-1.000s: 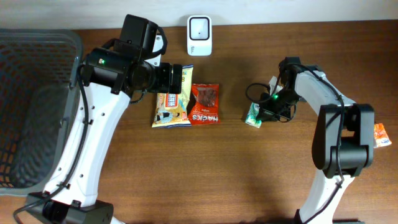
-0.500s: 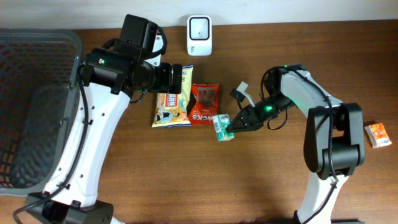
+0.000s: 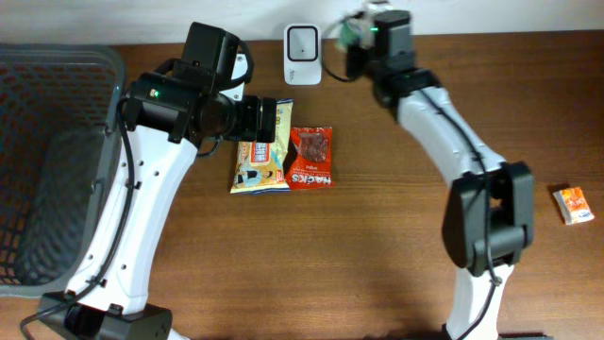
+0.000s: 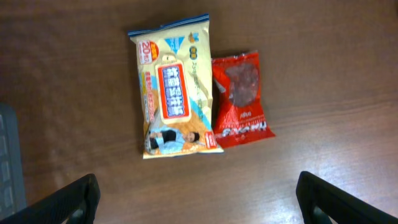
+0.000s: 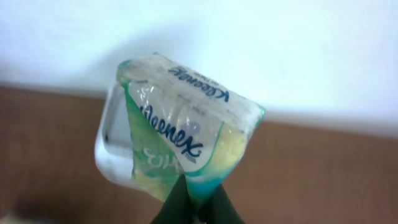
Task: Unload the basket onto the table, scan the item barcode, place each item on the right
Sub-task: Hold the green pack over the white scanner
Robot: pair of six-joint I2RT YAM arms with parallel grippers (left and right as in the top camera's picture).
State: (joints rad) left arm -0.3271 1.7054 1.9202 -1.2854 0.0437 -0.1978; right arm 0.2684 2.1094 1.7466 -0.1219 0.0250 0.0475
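Right gripper (image 5: pixel 198 202) clamps a Kleenex tissue pack (image 5: pixel 186 134) just beside the white scanner (image 3: pixel 302 42), barcode side unclear; left gripper (image 4: pixel 199 202) hangs wide open.

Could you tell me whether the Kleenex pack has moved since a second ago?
Yes: the Kleenex pack, in the right hand, moved up-left to beside the white scanner.

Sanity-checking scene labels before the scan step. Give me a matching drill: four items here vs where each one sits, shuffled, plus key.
Items:
1 tissue pack
2 red snack packet
3 orange box
4 scanner

Places:
A alone near the table's right edge
B lifted, close by the scanner
C beside the yellow pack
D at the table's far edge

Pairs: 1-B, 2-C, 3-A, 4-D
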